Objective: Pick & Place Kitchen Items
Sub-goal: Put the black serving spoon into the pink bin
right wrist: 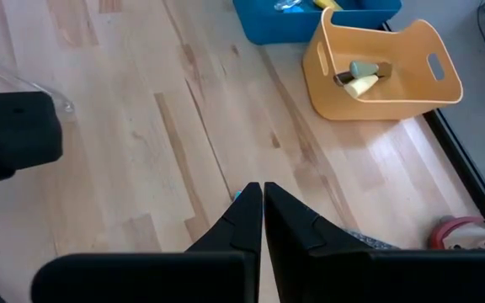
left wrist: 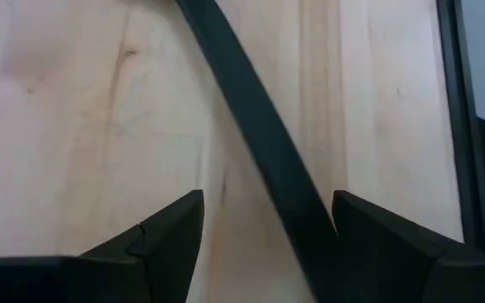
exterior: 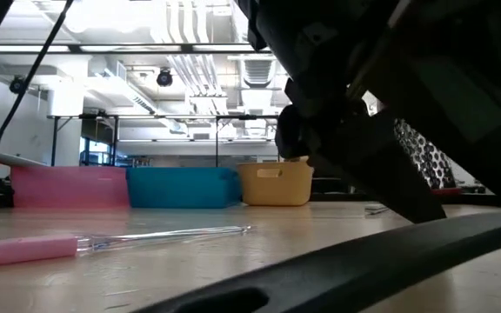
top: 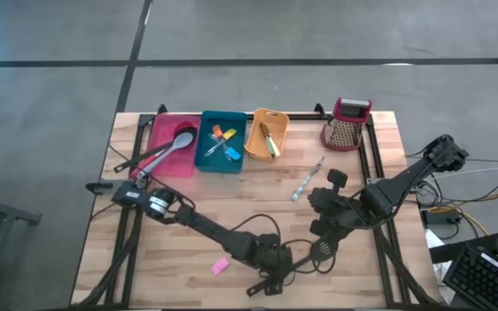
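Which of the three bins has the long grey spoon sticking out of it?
The pink bin, leftmost in the row. The grey spoon pokes out over its edge, while the teal bin and orange bin hold only small tools.

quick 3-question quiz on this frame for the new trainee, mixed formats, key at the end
1. True or false: the left claw stands open astride a long black utensil handle lying on the wooden table.
2. Multiple choice: the grey-headed spoon rests in which bin? A) pink rectangular bin B) teal rectangular bin C) orange rectangular bin
3. Fill in: the right claw is ____ and holds nothing.

Key: 1 true; 2 A; 3 shut. In the left wrist view the handle passes between the open fingers. The red-topped metal box grater stands at the table's far right, beyond the orange bin.
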Available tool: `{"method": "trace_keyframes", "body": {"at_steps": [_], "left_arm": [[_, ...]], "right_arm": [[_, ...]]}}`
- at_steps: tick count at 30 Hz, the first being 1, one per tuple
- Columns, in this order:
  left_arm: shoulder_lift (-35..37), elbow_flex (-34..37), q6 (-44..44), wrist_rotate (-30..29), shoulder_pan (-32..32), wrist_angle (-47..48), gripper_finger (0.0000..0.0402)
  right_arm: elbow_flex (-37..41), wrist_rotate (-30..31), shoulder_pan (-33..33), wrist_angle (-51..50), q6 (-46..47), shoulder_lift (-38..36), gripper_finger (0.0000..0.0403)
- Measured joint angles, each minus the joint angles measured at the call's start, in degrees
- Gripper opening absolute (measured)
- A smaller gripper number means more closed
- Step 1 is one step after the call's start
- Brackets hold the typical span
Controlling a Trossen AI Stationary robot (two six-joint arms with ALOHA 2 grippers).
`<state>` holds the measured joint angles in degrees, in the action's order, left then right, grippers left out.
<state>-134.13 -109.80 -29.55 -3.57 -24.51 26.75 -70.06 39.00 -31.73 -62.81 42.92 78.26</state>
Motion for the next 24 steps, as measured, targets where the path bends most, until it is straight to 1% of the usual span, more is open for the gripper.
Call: {"method": "trace_keyframes", "body": {"at_steps": [9, 17, 19, 21, 24], "left_arm": [[0.1, 0.4, -0.5, -0.2, -1.0, -1.3, 0.0266], [-2.5, 1.2, -1.6, -1.1, -1.3, -2.5, 0.0266], [-3.1, 1.7, -1.1, -2.4, -1.3, -3.1, 0.0265], [-3.5, 2.2, -0.3, -5.6, -1.2, -3.1, 0.0258], [-3.6, 3.5, 0.2, -9.2, -1.0, -2.7, 0.0224]], "right_arm": [[0.0, 0.0, 0.0, 0.0, 0.0, 0.0, 0.0008], [0.0, 0.1, 0.0, 0.0, 0.0, 0.0, 0.0008], [0.0, 0.1, 0.0, 0.0, 0.0, 0.0, 0.0008], [0.0, 0.1, 0.0, 0.0, 0.0, 0.0, 0.0008], [0.0, 0.1, 0.0, 0.0, 0.0, 0.0, 0.0008]]}}
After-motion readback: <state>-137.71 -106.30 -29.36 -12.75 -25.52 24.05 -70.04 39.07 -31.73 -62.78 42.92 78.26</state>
